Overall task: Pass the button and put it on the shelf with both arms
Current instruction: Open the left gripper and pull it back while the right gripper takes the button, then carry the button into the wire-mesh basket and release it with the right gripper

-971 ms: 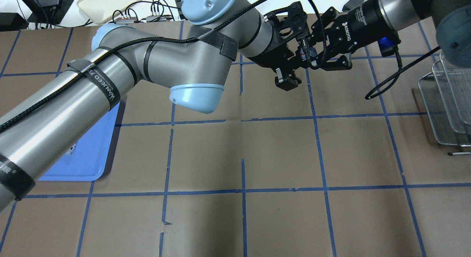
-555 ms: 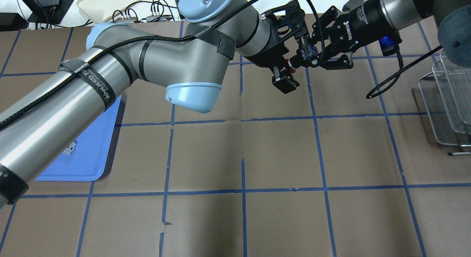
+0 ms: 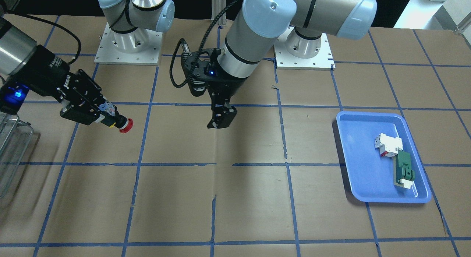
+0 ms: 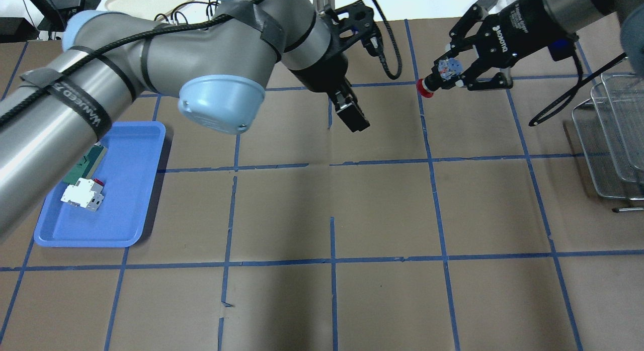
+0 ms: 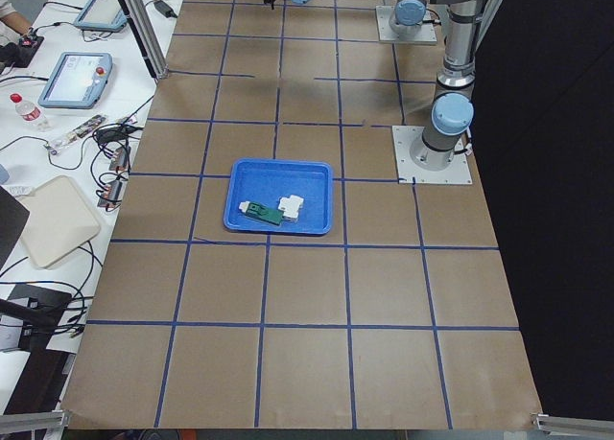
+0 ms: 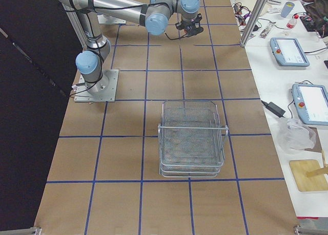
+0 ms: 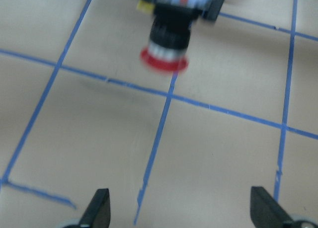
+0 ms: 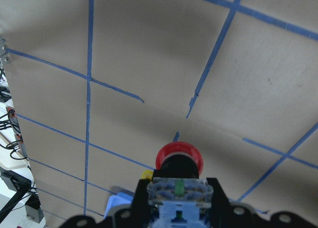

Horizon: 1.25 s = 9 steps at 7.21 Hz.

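Note:
My right gripper [image 4: 438, 77] is shut on the button [image 4: 424, 86], gripping its clear contact block, with the red cap pointing toward my left arm, above the table. In the front view the button [image 3: 124, 125] sticks out of the right gripper [image 3: 106, 115]. The right wrist view shows the button's red cap [image 8: 179, 158] just beyond the jaws. My left gripper [image 4: 353, 114] is open and empty, a short way to the left of the button and apart from it; in its wrist view the button [image 7: 166, 44] lies ahead of the spread fingertips [image 7: 99, 210]. The wire-mesh shelf [image 4: 609, 140] stands at the right edge.
A blue tray [image 4: 126, 210] at the left holds a white block [image 4: 80, 195] and a green-and-white flat part [image 4: 85, 165]. The shelf also shows in the right side view [image 6: 192, 137] and at the front view's left edge [image 3: 11, 146]. Brown paper with blue tape lines covers the table.
My left gripper has opened wider and pulled back to the left. My right gripper keeps hold of the button and has shifted slightly right.

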{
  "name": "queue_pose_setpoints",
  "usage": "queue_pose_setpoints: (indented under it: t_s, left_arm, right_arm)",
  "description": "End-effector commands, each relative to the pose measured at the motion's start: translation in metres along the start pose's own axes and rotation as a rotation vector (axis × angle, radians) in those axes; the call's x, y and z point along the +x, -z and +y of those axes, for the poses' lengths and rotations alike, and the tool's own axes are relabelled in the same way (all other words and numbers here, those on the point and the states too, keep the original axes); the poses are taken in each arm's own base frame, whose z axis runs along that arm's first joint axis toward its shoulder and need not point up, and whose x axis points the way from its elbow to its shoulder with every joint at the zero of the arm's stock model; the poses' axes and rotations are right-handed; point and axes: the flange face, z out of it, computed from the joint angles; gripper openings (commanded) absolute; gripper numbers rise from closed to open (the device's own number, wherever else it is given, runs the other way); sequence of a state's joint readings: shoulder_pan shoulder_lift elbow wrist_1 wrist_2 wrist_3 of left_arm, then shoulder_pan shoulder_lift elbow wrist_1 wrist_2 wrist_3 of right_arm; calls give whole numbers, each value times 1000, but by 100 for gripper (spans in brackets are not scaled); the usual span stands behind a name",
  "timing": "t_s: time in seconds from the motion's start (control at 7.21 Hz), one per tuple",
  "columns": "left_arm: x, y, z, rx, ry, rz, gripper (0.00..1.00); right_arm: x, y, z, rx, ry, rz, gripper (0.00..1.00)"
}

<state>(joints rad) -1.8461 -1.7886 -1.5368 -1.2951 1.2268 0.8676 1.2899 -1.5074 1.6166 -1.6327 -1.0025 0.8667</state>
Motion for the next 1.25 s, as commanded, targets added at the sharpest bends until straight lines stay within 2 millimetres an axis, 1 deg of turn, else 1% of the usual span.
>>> queue_pose_setpoints:
  t_s: [0.0,0.14,0.28,0.42,0.55,0.69,0.83,0.97,1.11]
  left_arm:
    - [-32,29,60,-116,154,-2,100]
    - [-43,43,76,-128,187,-29,100]
    - [-51,50,92,-194,215,-68,100]
    - [-55,59,99,-237,334,-143,100]
    - [-55,61,103,-240,428,-163,100]
    - [-51,72,107,-261,508,-219,100]
    - [-50,85,116,-317,621,-328,100]
    - [-50,89,118,-304,750,-379,100]
    - [-48,88,119,-284,910,-403,100]
  right_arm:
    - [37,43,-66,151,314,182,0]
    - [56,62,-95,192,448,261,0]
    - [79,82,-125,215,526,318,0]
    - [100,105,-149,244,615,386,0]
    - [105,113,-162,268,685,416,0]
    - [106,107,-182,274,692,465,0]
    - [107,110,-195,283,765,496,0]
    - [114,117,-210,304,788,496,0]
    - [114,117,-213,302,793,494,0]
